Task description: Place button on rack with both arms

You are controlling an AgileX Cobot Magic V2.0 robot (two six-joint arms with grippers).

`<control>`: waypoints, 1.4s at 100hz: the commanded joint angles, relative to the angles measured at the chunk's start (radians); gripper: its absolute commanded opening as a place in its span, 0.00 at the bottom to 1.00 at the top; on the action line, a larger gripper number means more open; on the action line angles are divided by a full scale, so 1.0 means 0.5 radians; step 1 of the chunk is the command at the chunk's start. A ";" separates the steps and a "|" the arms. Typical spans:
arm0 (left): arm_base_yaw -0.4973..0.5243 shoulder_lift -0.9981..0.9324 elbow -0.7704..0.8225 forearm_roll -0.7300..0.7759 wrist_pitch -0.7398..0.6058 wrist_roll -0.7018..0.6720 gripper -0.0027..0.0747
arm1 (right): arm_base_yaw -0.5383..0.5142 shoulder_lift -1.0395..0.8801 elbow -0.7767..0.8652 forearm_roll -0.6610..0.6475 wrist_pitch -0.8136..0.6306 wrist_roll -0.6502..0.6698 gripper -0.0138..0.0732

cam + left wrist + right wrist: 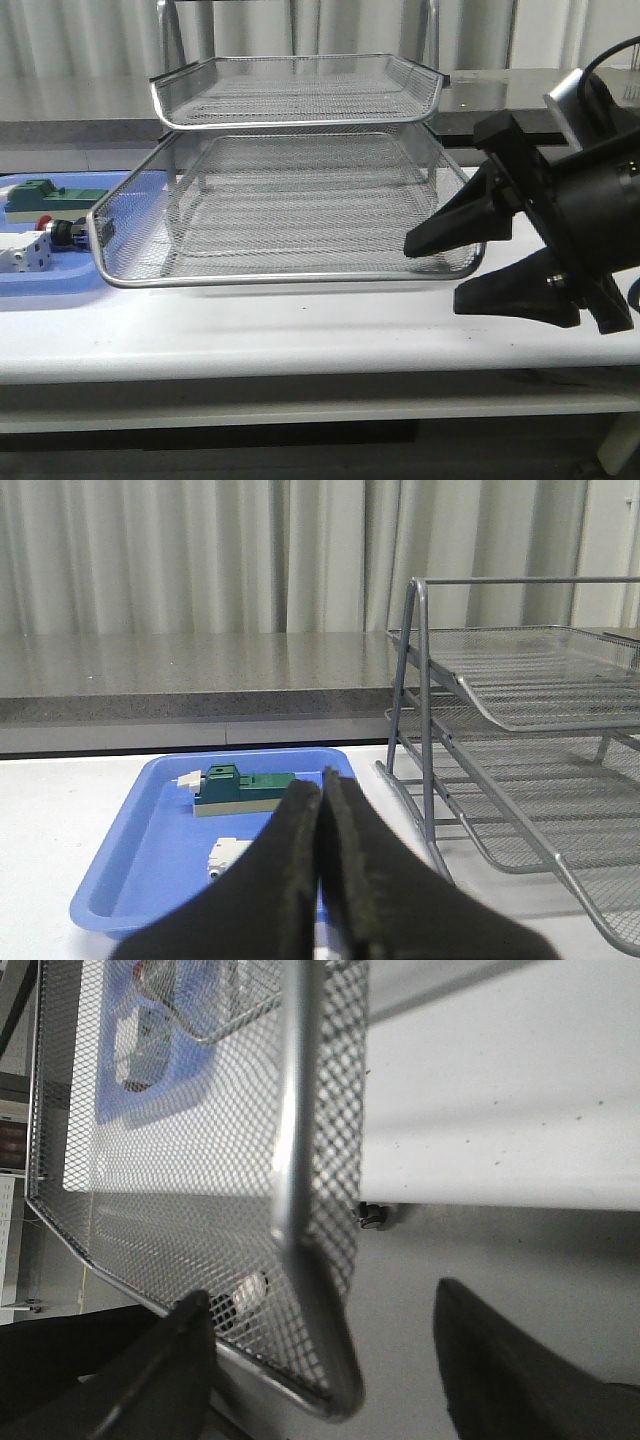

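- Nearest me: right gripper (478, 268), big in the front view, jaws spread wide and empty. It sits at the front right corner of the rack (290, 275), one finger at the mesh wall, the other out over the table (300, 330).
- Right wrist view: the rack's corner rim runs between the two open fingers (180, 1360). I can't tell whether either one touches it.
- Left gripper (322, 880): seen only in its own wrist view, fingers pressed together with nothing between them, pointing at the blue plastic tray (40, 285).
- Button (62, 233): lying in that tray, just left of the rack's lower tier, red cap showing, close to the white boxy part (27, 252). The green block part (45, 193) sits behind it. Nothing is holding it.
- Further back: the rack's upper tier, then the grey counter and curtain.
- Judgement: no pick started yet.
- Risk 1: the right arm closes or pushes forward here, so it catches the corner rim and drags or tips the rack.
- Risk 2: the left gripper goes in still closed, so it shoves the button or the white part instead of gripping.
- Risk 3: the parts are crowded, so the wrong one gets picked.
- Risk 4: the round button may roll in a loose grip or on the mesh.
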 commanded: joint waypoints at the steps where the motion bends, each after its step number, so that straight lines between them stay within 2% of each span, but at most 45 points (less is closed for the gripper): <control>1: 0.004 -0.069 0.094 -0.001 -0.162 -0.021 0.01 | 0.004 -0.092 -0.028 0.029 0.155 -0.032 0.74; 27: 0.004 -0.069 0.094 -0.001 -0.162 -0.021 0.01 | 0.004 -0.270 -0.021 -0.068 0.113 0.048 0.74; 69: 0.004 -0.069 0.094 -0.001 -0.162 -0.021 0.01 | 0.001 -0.775 0.021 -0.969 -0.139 0.790 0.74; 85: 0.004 -0.069 0.094 -0.001 -0.162 -0.021 0.01 | 0.001 -1.047 0.011 -1.470 -0.257 1.213 0.74; 104: 0.004 -0.069 0.094 -0.001 -0.162 -0.021 0.01 | -0.002 -1.321 -0.087 -2.263 -0.240 1.826 0.74; 125: 0.004 -0.069 0.094 -0.001 -0.162 -0.021 0.01 | -0.002 -1.527 -0.295 -3.189 -0.008 2.535 0.74; 140: 0.004 -0.069 0.094 -0.001 -0.162 -0.021 0.01 | -0.002 -1.650 -0.394 -3.590 0.176 2.803 0.74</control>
